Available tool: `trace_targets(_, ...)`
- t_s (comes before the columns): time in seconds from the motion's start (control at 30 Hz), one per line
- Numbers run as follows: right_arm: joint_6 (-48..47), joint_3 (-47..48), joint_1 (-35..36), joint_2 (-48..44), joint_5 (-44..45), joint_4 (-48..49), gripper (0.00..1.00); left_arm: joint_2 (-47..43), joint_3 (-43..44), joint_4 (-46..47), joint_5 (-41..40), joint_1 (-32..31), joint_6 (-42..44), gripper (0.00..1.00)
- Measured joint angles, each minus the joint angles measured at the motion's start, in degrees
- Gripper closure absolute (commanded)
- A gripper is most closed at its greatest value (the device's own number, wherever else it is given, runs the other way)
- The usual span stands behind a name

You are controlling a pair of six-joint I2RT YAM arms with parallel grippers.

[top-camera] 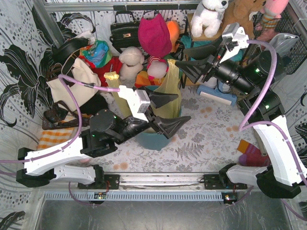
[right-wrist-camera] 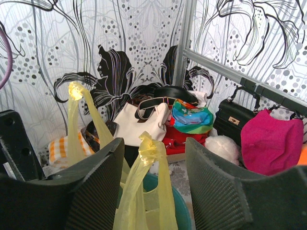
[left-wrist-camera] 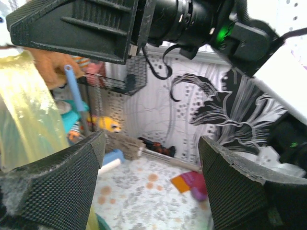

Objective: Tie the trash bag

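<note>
The trash bag [top-camera: 169, 98] is thin yellow-green plastic and stands in the round teal bin [top-camera: 152, 140]. Its two handles stick up, one at the back left [top-camera: 112, 77], one near the right gripper [top-camera: 172, 67]. My left gripper [top-camera: 180, 108] is open and empty at the bag's right side; in the left wrist view [left-wrist-camera: 151, 158] a yellow strip of bag [left-wrist-camera: 26, 115] hangs beside the left finger. My right gripper [top-camera: 180, 56] is open above the bag. In the right wrist view [right-wrist-camera: 153, 163] the nearer handle [right-wrist-camera: 149, 151] stands up between the fingers, not gripped; the other handle [right-wrist-camera: 74, 96] rises at the left.
A cream tote bag [top-camera: 76, 81] with dark straps lies at the back left, also in the right wrist view [right-wrist-camera: 139, 122]. Soft toys, a magenta bag [top-camera: 154, 33] and a black handbag [top-camera: 123, 29] crowd the back. A pink-and-orange cloth [top-camera: 250, 153] lies at the right.
</note>
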Motion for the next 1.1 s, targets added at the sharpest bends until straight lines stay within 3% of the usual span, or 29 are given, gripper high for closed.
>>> trace_targets(0.37, -3.9, 2.6, 0.0, 2.5, -2.2, -3.7, 0.54, 0.0, -5.7, 14.2, -6.0, 0.0, 13.2, 0.13)
trace_targets(0.7, -5.4, 3.0, 0.0, 3.3, -2.2, -5.1, 0.54, 0.2, -5.7, 18.0, -7.8, 0.1, 16.9, 0.16)
trace_targets(1.0, -5.7, 3.0, 0.0, 3.5, -2.4, -5.3, 0.72, 0.3, -6.0, 18.1, -7.5, 1.4, 16.5, 0.19)
trace_targets(1.1, -5.6, 3.0, 0.0, 3.5, -2.8, -5.2, 0.85, 0.3, -6.3, 18.0, -7.3, 1.9, 16.1, 0.2)
